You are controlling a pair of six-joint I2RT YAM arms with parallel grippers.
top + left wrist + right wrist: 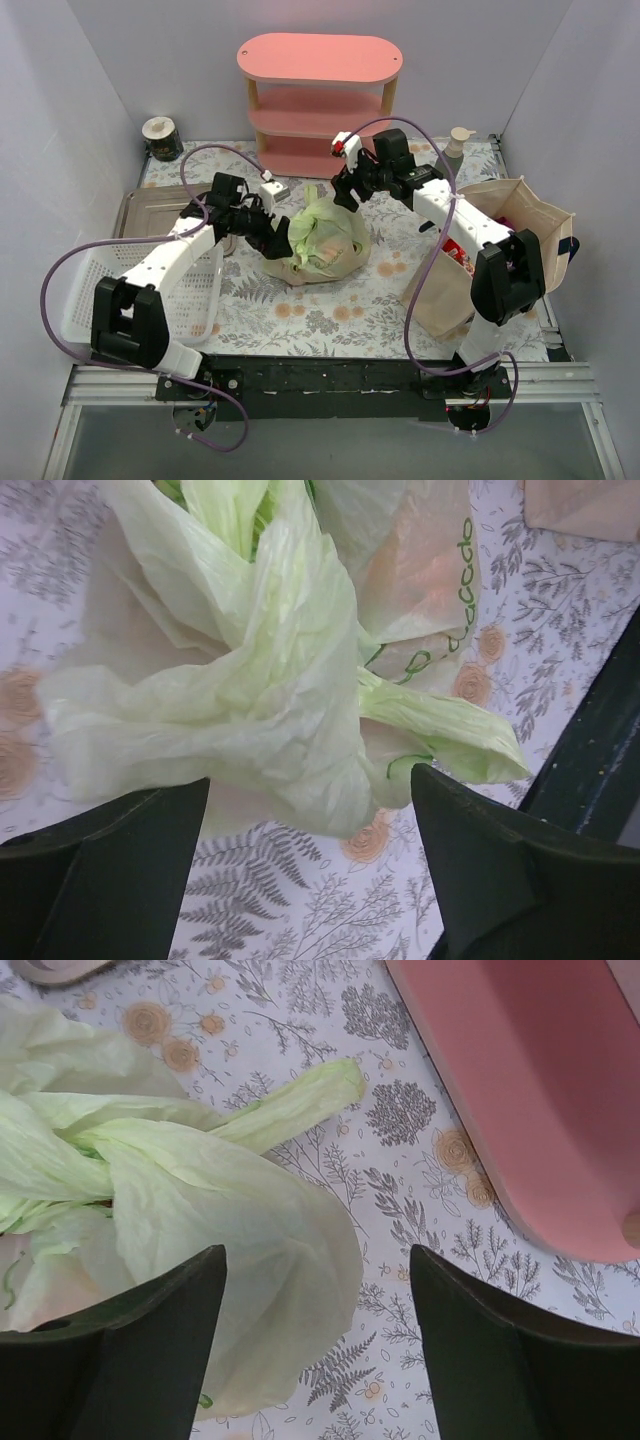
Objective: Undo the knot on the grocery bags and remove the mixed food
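Top external view: both arms are reaching inward to the plastic bag (325, 240), which is sitting bunched on the tabletop (330, 310) between the two grippers, so each can be working its own side of the tie.
Left gripper (272, 232): is standing spread wide and pinching nothing. In its wrist view, crumpled bag film is bulging into the gap between its fingers (100, 880), apparently lining up to brace the bag's body.
Right gripper (347, 192): is likewise spread and holding nothing, hovering over the bag's top. Ahead of it a loose handle tail (300, 1105) is pointing out toward the pink shelf (520, 1110).
Knot (85, 1145): is lying ahead of the right gripper, off toward its left finger, twisted tight and not yet undone. The tail is probably offering the easier pull.
Tote (500, 245): is standing upright well behind the right gripper, beside that arm's elbow, waiting its turn.
Mixed food: is not showing clearly. A peach tint is coming through the film in front of the left gripper, and a red patch (457, 250) is peeking at the tote's mouth.
Basket (150, 290): is sitting behind the left gripper, alongside its arm, likely serving as the drop spot.
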